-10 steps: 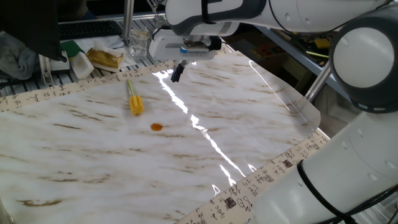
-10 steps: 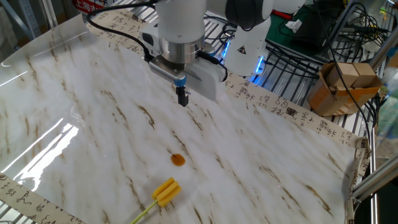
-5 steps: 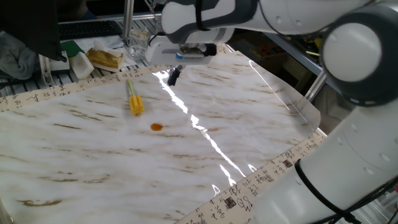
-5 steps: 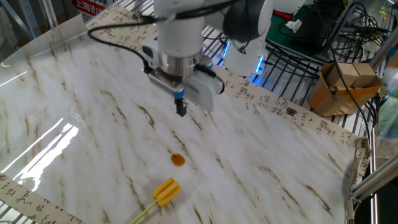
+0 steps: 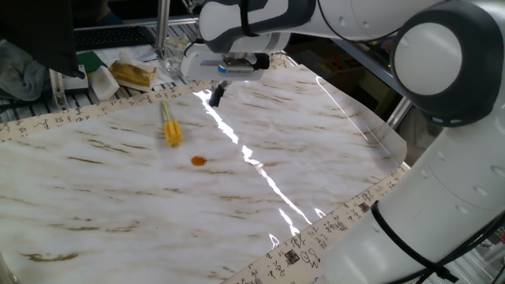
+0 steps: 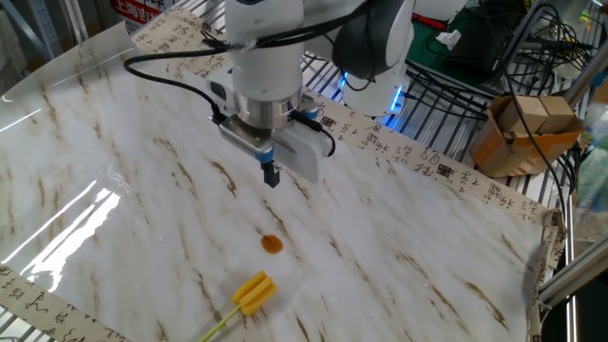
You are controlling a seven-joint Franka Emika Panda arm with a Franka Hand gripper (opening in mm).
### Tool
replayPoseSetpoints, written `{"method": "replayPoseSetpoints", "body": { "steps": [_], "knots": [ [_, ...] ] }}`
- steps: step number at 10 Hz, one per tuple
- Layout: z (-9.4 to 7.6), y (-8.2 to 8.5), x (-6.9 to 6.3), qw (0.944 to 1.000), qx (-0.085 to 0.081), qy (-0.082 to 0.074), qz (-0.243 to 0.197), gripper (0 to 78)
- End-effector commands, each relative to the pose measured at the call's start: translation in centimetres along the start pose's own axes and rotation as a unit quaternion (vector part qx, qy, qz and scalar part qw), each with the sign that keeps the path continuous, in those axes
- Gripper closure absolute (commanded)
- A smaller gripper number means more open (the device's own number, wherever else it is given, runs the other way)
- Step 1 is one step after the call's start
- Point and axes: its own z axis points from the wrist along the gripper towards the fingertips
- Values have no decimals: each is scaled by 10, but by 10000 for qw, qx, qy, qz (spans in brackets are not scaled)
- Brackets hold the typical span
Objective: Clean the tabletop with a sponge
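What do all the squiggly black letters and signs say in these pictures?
Beige strip edging the tabletop: black brush-style characters, too small and blurred to read.
Red sign at the top edge of the other fixed view: white characters, cut off and unreadable.
No other text shows.

The white arm reaches over the surface [image 5: 331, 142] with its wrist pointing straight down, the tool [image 6: 271, 177] hanging well above it, dark fingers pressed together
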Motion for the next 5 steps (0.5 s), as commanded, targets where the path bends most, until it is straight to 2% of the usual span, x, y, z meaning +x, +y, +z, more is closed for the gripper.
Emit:
{"method": "replayPoseSetpoints", "body": {
  "steps": [1,5],
  "knots": [
    [6,1,-9,9998,62,63,185,776],
    [6,1,-9,9997,142,23,216,776]
  ]
}}
